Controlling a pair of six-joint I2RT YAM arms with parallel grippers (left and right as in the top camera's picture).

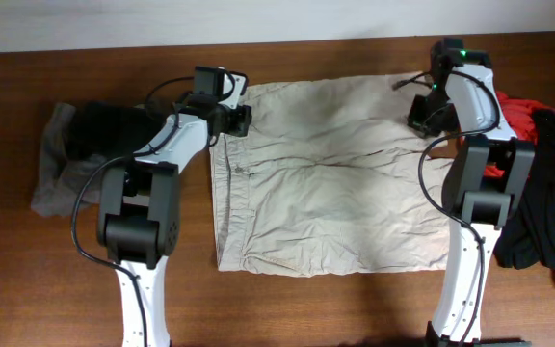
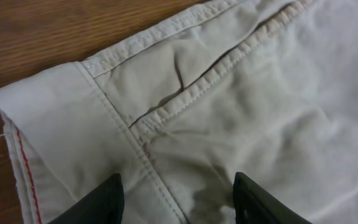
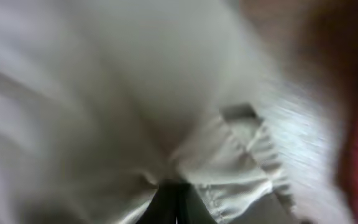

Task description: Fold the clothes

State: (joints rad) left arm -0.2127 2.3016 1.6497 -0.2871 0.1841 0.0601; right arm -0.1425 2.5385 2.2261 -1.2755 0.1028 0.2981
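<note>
The left gripper (image 2: 182, 199) has its two dark fingers set apart over a stitched seam at the far waistband corner of the khaki shorts (image 1: 335, 183). The right gripper (image 3: 174, 202) is closed tight at the shorts' far hem corner, the view too blurred to tell whether cloth is pinched. The shorts lie spread and wrinkled on the wooden table (image 1: 27, 289), with a grey and black heap (image 1: 66, 159) beside them on the left arm's side and a red garment (image 1: 518, 114) and a black garment (image 1: 547, 212) on the right arm's side.
</note>
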